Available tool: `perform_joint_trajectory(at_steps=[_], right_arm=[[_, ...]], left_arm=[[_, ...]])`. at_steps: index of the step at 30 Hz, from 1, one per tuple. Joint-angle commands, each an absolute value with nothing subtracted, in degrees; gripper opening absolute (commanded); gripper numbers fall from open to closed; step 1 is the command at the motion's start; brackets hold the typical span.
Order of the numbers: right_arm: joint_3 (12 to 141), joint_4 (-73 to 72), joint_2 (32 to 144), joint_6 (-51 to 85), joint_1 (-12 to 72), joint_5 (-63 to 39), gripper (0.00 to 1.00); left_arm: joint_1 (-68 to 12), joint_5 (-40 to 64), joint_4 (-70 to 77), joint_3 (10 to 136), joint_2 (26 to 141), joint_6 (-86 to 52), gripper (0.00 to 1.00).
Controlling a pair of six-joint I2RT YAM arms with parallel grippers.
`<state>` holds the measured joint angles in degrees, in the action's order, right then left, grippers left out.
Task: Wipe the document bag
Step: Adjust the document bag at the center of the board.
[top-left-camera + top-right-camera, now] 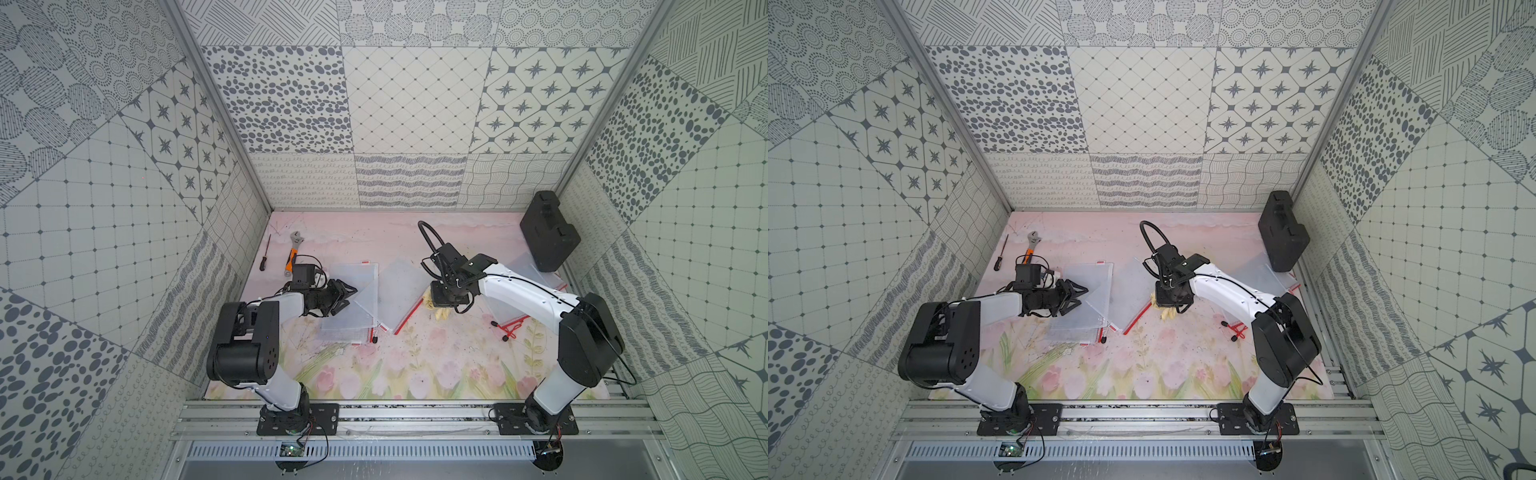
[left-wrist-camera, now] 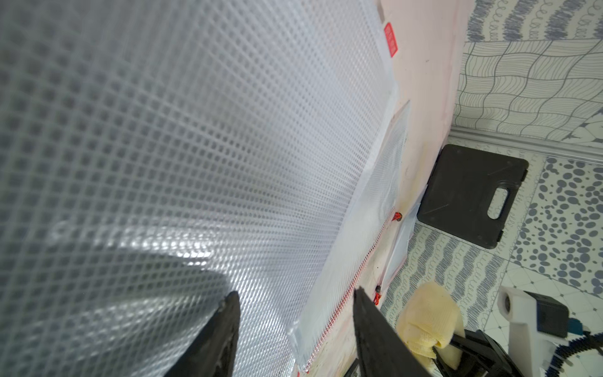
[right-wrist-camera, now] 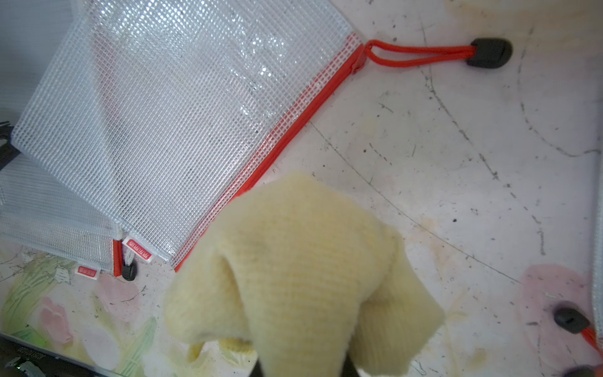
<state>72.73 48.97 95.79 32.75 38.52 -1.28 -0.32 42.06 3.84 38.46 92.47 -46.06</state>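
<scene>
Right tool (image 1: pixel 439 305) is pointing down, jaws clamping a pale yellow knitted cloth (image 3: pixel 303 277). The cloth is hanging at the red zipper edge of a translucent white mesh document bag (image 3: pixel 182 124).

That bag is lying flat mid-desk, skewed, its grid weave glinting. A red cord pull with black toggle (image 3: pixel 487 52) is trailing off one corner. The bag is overlapping a stack of similar mesh bags (image 1: pixel 349 320) carrying small red labels.

Left tool (image 2: pixel 295 293) is hovering low over the stack's top sheet, jaws standing apart.

Another mesh bag (image 1: pixel 521 266) is lying under the right arm, beside a black plastic carry case (image 1: pixel 548 232) standing in the far right corner.

An orange-handled adjustable wrench (image 1: pixel 292 251) and a thin black screwdriver (image 1: pixel 265 252) are lying on the scuffed pink floral desk (image 1: pixel 415 365) near the left wall.
</scene>
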Motion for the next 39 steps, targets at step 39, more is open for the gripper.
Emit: perform_joint_trajectory(at_steps=[39], right_arm=[[73.4,50.8,96.9,31.3,40.1,-2.9,0.00]], left_arm=[[-9.3,48.6,-38.1,75.7,110.7,11.5,0.62]])
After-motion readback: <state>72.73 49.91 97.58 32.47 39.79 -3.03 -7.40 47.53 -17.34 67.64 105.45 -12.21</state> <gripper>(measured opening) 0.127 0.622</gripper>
